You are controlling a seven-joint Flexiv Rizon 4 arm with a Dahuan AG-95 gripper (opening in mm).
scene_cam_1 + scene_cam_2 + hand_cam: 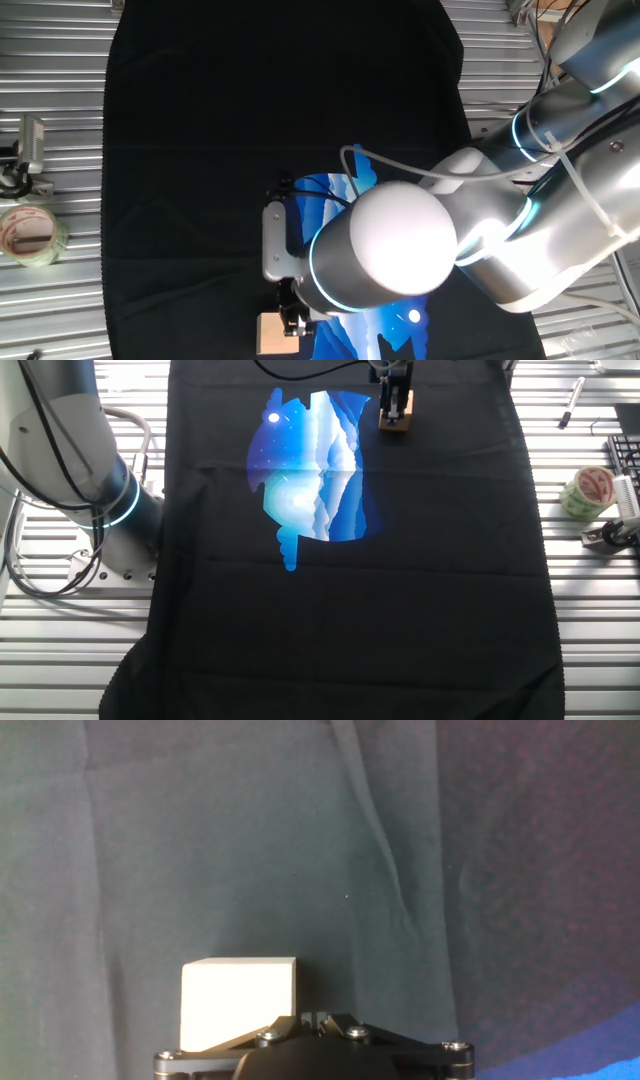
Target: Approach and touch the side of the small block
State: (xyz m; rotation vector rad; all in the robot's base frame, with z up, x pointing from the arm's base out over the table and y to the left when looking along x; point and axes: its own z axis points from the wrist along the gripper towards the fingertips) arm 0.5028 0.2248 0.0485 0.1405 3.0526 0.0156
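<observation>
The small block is a pale wooden cube on the black cloth. In the hand view it sits at the bottom, just left of my gripper, with its right side against the fingertips. The fingers are closed together with nothing between them. In one fixed view the block lies at the bottom edge, left of the gripper, under the arm. In the other fixed view the gripper stands over the block at the far end of the cloth.
The black cloth carries a blue printed picture and covers a slatted metal table. A roll of clear tape and a metal clamp lie off the cloth. A pen lies far right. The arm's base stands left.
</observation>
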